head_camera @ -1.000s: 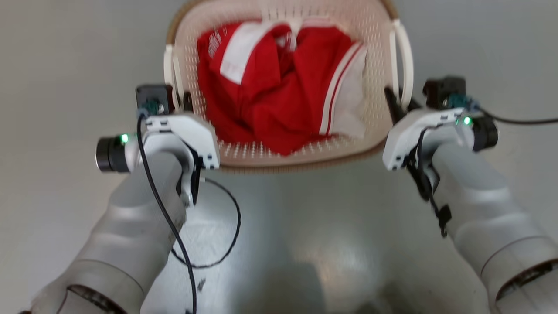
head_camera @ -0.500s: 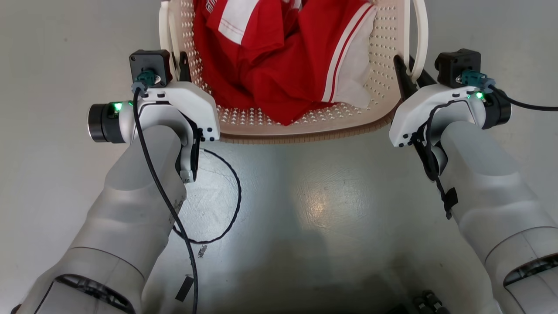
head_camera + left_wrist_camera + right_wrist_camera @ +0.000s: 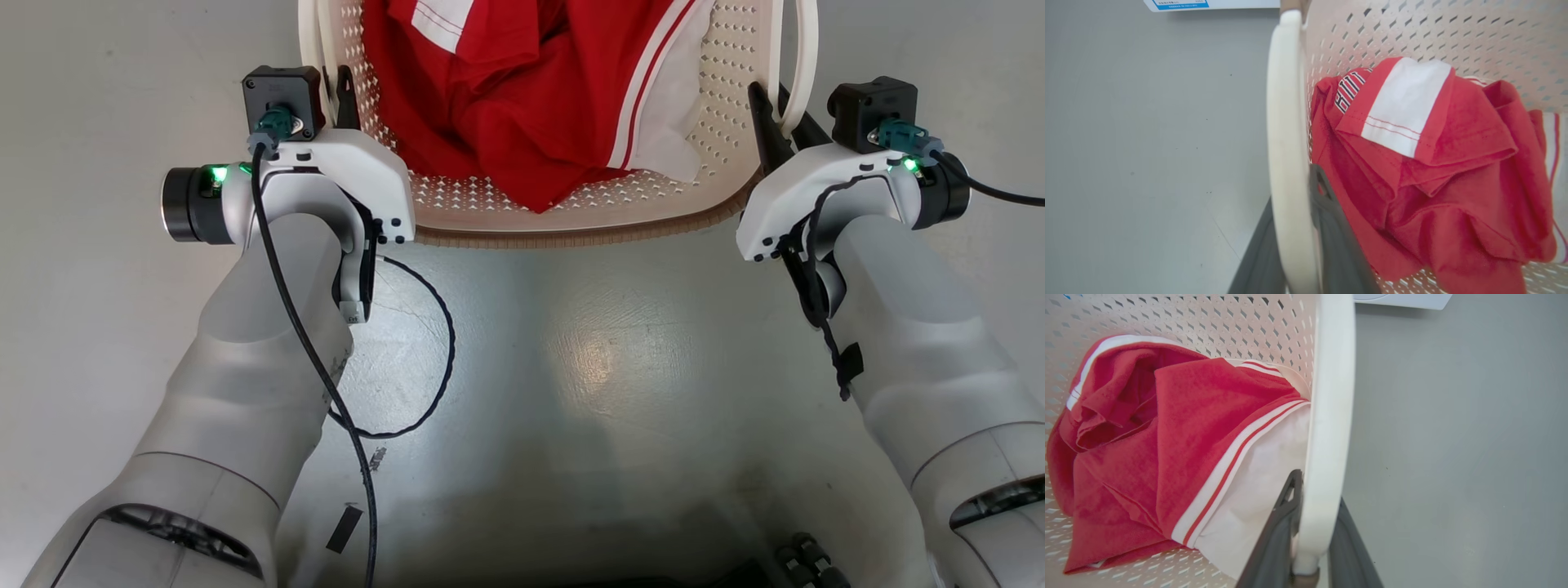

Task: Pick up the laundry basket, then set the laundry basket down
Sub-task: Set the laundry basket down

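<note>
Over the glossy grey floor (image 3: 588,367), the left gripper (image 3: 1292,188) pinches the smooth, curved left handle (image 3: 1286,122) and the right gripper (image 3: 1316,490) clamps the right handle (image 3: 1329,396). Between them is the perforated cream laundry basket (image 3: 727,106) with its woven-look brown rim, holding a crumpled red-and-white garment (image 3: 522,106).

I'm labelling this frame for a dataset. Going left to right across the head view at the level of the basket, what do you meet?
Left claw → red shirt, lying in the basket → right claw.
</note>
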`<state>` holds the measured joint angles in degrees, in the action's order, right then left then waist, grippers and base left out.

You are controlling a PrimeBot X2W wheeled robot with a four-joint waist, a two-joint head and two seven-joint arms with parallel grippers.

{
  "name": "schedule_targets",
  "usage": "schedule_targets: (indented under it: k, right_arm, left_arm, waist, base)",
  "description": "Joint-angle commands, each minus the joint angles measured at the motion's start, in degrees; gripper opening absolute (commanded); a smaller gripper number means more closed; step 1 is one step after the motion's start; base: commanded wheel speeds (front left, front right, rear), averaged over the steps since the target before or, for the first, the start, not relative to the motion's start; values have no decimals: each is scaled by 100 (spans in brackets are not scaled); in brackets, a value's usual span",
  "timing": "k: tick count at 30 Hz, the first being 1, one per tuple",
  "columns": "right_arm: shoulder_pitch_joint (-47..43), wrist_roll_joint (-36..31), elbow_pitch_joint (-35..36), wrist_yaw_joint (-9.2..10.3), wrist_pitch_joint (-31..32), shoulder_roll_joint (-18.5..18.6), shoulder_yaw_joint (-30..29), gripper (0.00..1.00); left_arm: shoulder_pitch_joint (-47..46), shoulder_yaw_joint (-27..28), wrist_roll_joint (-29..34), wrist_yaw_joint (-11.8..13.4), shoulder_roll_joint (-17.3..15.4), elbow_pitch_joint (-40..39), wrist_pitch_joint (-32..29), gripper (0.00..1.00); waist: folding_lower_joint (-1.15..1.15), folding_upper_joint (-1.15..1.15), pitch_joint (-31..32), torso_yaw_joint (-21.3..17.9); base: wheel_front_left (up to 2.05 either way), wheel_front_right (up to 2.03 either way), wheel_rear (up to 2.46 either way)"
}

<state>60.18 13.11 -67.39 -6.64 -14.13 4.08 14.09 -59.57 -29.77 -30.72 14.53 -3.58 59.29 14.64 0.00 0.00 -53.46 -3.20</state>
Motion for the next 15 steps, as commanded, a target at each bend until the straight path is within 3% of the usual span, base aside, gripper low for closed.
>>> schedule_targets:
  k: [1, 14, 15]
  right_arm:
    - [-210, -72, 110, -85, -86, -120, 67, 0]
    - [-186, 30, 75, -85, -86, -120, 92, 0]
    - [-173, 23, 107, -85, -86, -120, 47, 16]
  left_arm:
    - [-92, 173, 166, -59, -111, -50, 36, 0]
    - [-182, 580, 571, -239, -53, 130, 36, 0]
    - [-187, 631, 568, -237, -44, 149, 36, 0]
  waist:
    - [0, 0, -25, -6]
    - [0, 0, -163, -38]
    - [0, 0, -189, -43]
  base:
    - [0, 0, 0]
    - [0, 0, 0]
    - [0, 0, 0]
